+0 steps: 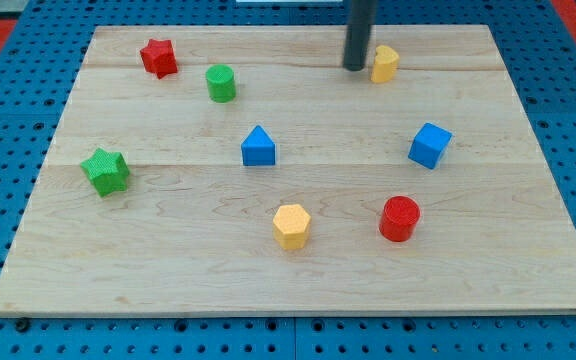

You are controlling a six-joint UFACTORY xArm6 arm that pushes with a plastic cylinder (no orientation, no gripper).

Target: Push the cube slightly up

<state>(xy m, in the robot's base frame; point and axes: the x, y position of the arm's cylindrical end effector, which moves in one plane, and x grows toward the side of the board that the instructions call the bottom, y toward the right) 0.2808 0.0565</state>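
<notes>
The blue cube (pixel 429 145) sits on the wooden board (pixel 168 270) at the view's right, about mid-height. My tip (pixel 355 67) touches the board near the view's top, just left of a yellow block (pixel 385 63). The tip is well above and to the left of the cube, with bare board between them.
A red star (pixel 158 57) and a green cylinder (pixel 220 82) lie at the upper left. A green star (pixel 106 170) is at the left. A blue triangular block (pixel 258 146) is in the middle. A yellow hexagon (pixel 291 225) and a red cylinder (pixel 400 218) lie lower down.
</notes>
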